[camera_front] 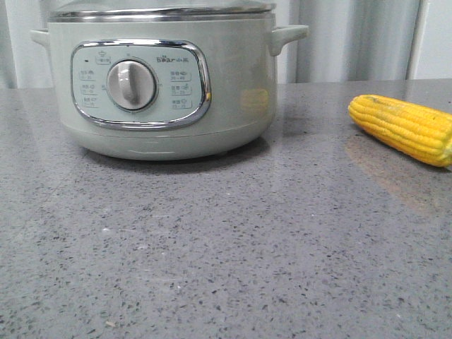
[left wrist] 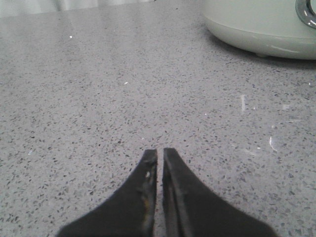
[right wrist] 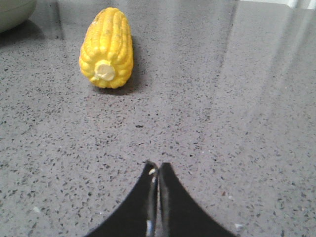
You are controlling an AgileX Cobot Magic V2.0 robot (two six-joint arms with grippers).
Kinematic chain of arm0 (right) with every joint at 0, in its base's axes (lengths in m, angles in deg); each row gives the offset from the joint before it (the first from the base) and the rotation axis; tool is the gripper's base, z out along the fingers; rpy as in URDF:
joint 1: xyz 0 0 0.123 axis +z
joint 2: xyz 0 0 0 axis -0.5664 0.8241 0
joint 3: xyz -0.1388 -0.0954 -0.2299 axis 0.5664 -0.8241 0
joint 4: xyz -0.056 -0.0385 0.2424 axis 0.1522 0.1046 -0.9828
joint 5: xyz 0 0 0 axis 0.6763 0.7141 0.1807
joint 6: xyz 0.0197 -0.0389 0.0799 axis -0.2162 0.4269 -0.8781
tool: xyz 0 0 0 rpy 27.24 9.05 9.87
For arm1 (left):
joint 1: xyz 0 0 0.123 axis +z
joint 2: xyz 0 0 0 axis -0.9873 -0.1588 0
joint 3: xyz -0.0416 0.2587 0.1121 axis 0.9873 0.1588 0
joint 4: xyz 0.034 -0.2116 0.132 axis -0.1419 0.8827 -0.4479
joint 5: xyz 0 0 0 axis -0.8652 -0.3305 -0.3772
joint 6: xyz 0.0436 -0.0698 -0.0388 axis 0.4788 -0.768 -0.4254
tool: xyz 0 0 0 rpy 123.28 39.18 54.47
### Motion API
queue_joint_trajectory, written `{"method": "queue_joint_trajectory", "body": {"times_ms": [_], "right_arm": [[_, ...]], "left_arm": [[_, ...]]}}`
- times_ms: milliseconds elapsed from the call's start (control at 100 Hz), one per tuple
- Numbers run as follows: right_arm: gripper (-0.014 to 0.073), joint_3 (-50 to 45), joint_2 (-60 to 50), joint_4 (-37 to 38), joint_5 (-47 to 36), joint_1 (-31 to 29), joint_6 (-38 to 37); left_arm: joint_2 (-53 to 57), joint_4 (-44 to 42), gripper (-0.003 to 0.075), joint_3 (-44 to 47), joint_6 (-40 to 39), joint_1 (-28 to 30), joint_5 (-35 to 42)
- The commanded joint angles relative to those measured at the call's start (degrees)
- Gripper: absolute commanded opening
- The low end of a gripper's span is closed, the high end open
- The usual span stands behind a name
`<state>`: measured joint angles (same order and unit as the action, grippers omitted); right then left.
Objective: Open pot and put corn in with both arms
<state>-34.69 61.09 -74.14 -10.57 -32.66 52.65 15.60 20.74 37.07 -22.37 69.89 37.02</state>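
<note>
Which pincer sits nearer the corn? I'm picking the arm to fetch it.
Right. The right pincer has the corn lying just ahead of it on the counter. The left pincer sees only the pot; no corn there.

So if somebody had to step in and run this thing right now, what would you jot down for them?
Left gripper: shut, holding nothing, low over the grey countertop, short of the pot.
Right gripper: shut, holding nothing, with the corn lying ahead of it, untouched.
Pot: at the back left, lid on.
Corn: on the counter to the pot's right.
Done: nothing.
Left: lift the lid, put the corn in.
</note>
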Motion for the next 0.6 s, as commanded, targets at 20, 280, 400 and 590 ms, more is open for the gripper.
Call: {"method": "queue_joint_trajectory", "body": {"times_ms": [20,280,400,590], "right_arm": [[-0.0067,-1.12,-1.2,0.76,-0.33,-0.24,0.0],[-0.0067,-1.12,-1.2,3.71,-1.29,-0.24,0.0],[-0.0067,-1.12,-1.2,8.03,-5.69,-0.24,0.0],[-0.0067,-1.12,-1.2,8.03,-9.92,-0.24,0.0]], "left_arm": [[1.88,0.4,-0.002,0.42,-0.51,0.05,2.02],[1.88,0.14,-0.002,0.42,-0.51,0.05,2.02],[1.88,-2.99,-0.002,0.42,-0.51,0.05,2.13],[1.88,-12.32,-0.002,0.42,-0.51,0.05,2.51]]}}
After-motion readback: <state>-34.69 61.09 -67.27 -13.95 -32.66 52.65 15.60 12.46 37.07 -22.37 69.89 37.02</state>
